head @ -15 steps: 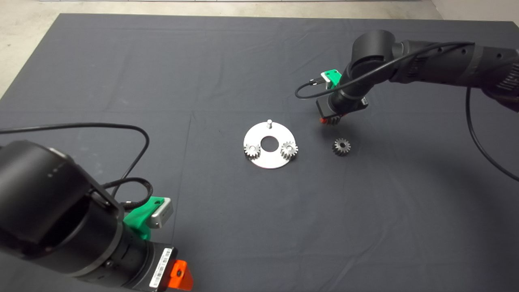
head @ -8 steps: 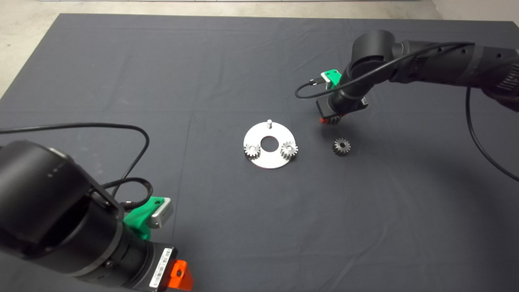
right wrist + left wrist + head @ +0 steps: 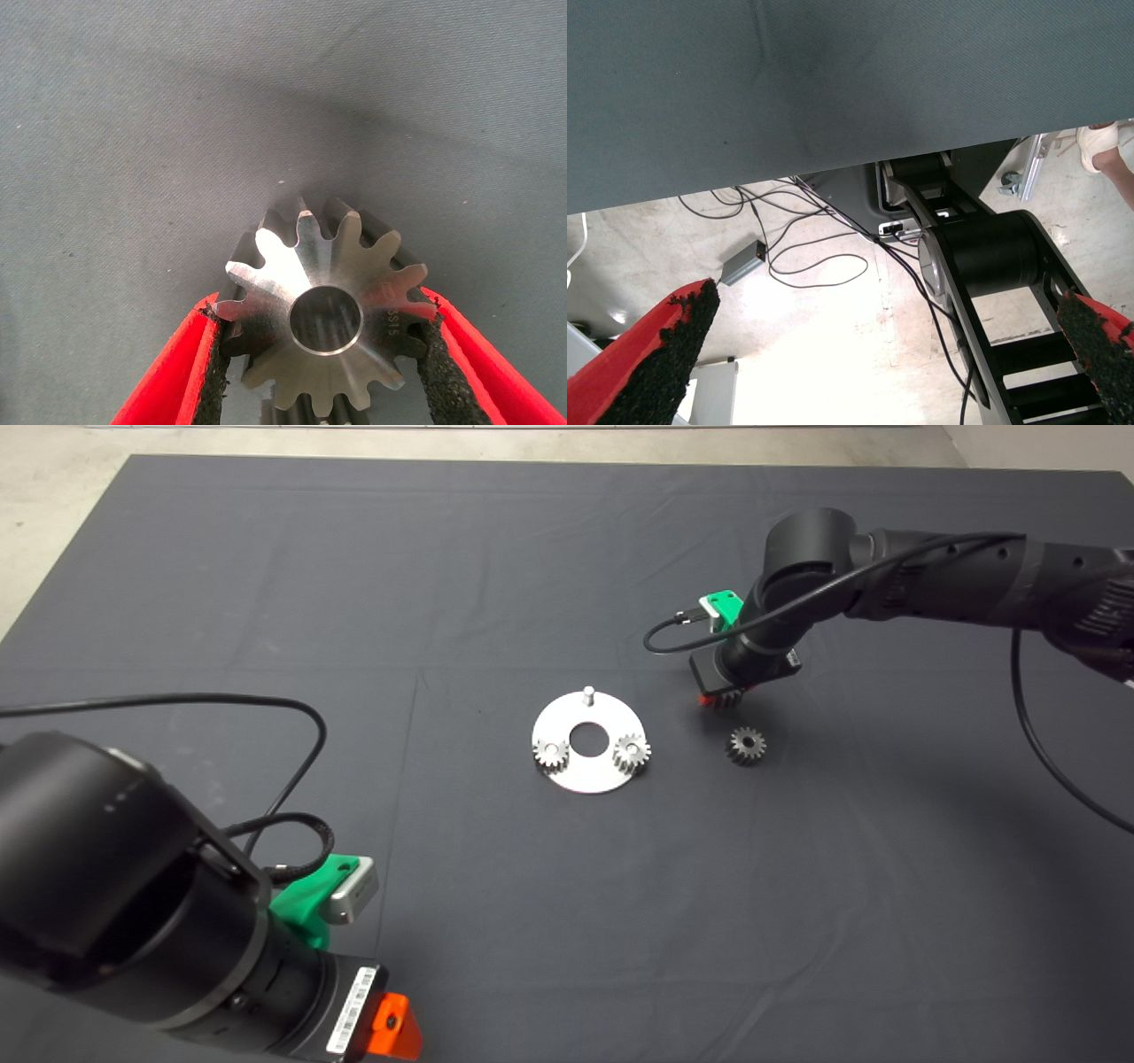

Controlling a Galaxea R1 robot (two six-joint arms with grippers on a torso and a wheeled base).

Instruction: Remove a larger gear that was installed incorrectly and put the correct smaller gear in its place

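Note:
My right gripper [image 3: 719, 696] hangs low over the mat, just right of the round steel plate [image 3: 585, 779], and is shut on the larger gear [image 3: 306, 257]. That gear has long teeth and a round centre hole, and it sits clamped between the black pads [image 3: 213, 372]. The smaller gear [image 3: 747, 745], dark with pointed teeth, lies on the mat just in front of that gripper. The plate carries two small gears [image 3: 550, 754] [image 3: 632, 753] and a bare pin [image 3: 587, 693] at its far edge. My left gripper [image 3: 394, 1027] is parked at the lower left, open.
The left wrist view shows the mat's edge [image 3: 833, 168], cables on the floor [image 3: 806, 257], part of the robot's base and a person's shoe [image 3: 1103, 146]. A black cable [image 3: 673, 615] loops off the right wrist.
My right gripper has moved slightly nearer and lower with the larger gear in it, closer to the smaller gear on the mat. The left arm has not moved.

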